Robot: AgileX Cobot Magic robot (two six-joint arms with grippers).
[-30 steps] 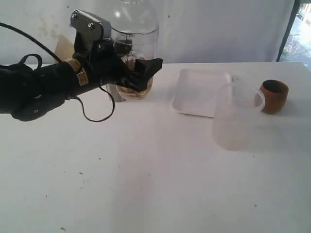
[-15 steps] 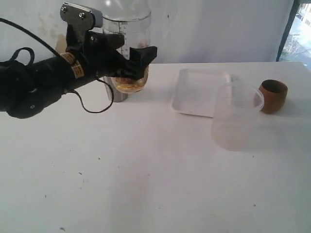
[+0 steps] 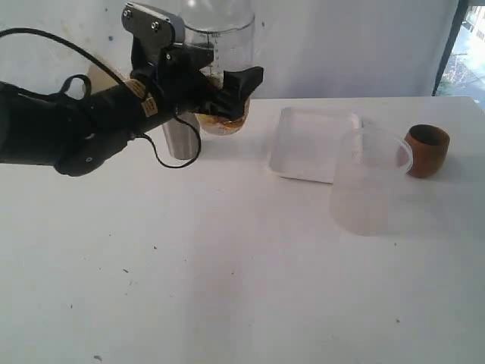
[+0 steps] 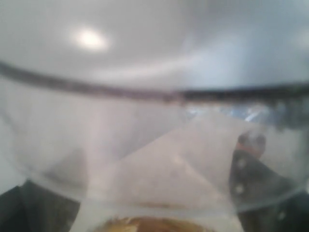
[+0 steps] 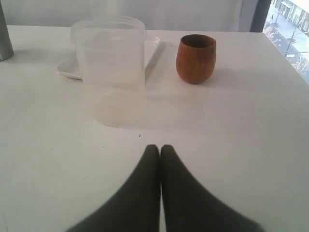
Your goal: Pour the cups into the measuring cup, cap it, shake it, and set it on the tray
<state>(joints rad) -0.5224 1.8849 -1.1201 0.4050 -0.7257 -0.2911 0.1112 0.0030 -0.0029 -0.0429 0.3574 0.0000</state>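
Note:
My left gripper [image 3: 229,97] is shut on the measuring cup [image 3: 226,49], a clear cylinder with a black scale, and holds it above the table at the back left. Brownish contents [image 3: 224,122] lie in its bottom, and a clear dome sits on top. In the left wrist view the measuring cup [image 4: 154,145] fills the picture between dark fingers [image 4: 256,186]. The steel tumbler [image 3: 179,139] stands behind the arm. The wooden cup [image 3: 427,150] stands upright at the right, beyond the white tray [image 3: 307,148]. My right gripper [image 5: 160,148] is shut and empty, well over the table before the wooden cup [image 5: 195,58].
A wide frosted plastic container [image 3: 370,182] stands in front of the tray's right end. In the right wrist view this container [image 5: 111,55] hides much of the tray [image 5: 66,71], and the steel tumbler [image 5: 4,38] shows at the edge.
The left arm carried the measuring cup first left, then right and a little higher. More of the steel tumbler shows now. Nothing else has moved.

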